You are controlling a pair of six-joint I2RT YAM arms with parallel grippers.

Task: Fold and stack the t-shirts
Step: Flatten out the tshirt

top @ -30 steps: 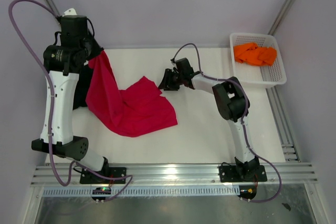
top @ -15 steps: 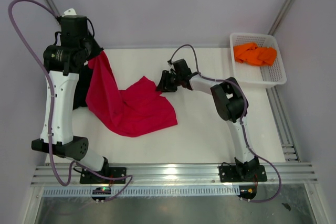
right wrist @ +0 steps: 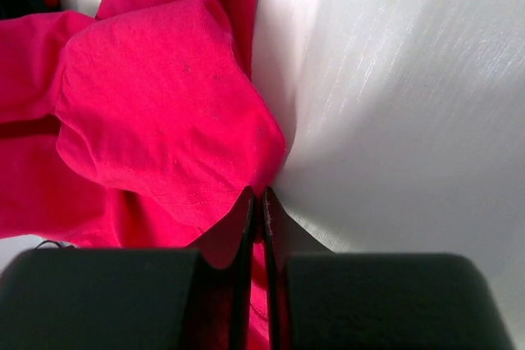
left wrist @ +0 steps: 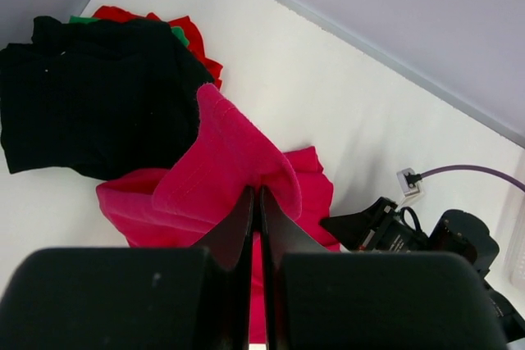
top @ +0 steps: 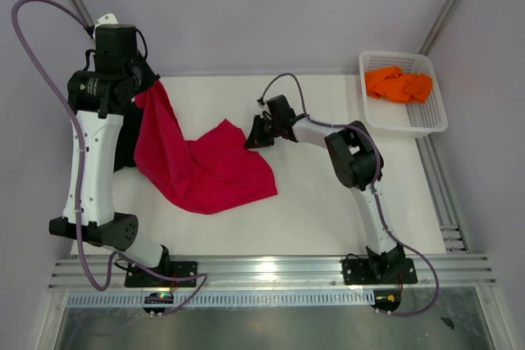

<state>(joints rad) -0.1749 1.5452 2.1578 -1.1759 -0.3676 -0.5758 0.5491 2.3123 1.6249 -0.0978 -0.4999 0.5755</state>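
Observation:
A large crimson-red t-shirt (top: pixel 205 165) lies crumpled on the white table. My left gripper (top: pixel 152 92) is shut on one edge of it and holds that edge raised at the back left; the pinched cloth shows in the left wrist view (left wrist: pixel 230 161). My right gripper (top: pixel 250 137) is shut on the shirt's right corner, low at the table; the cloth shows in the right wrist view (right wrist: pixel 164 112). A folded black t-shirt (left wrist: pixel 90 96) lies on a red one (left wrist: pixel 184 34) at the far left. An orange t-shirt (top: pixel 398 84) sits in the basket.
A white mesh basket (top: pixel 426 120) stands at the back right of the table. The table's metal rail (top: pixel 271 272) runs along the near edge, with both arm bases on it. Grey walls close the back and the sides.
My right gripper has slid left along the table to the shirt's right corner and now pinches it. The left arm and the raised cloth have not moved.

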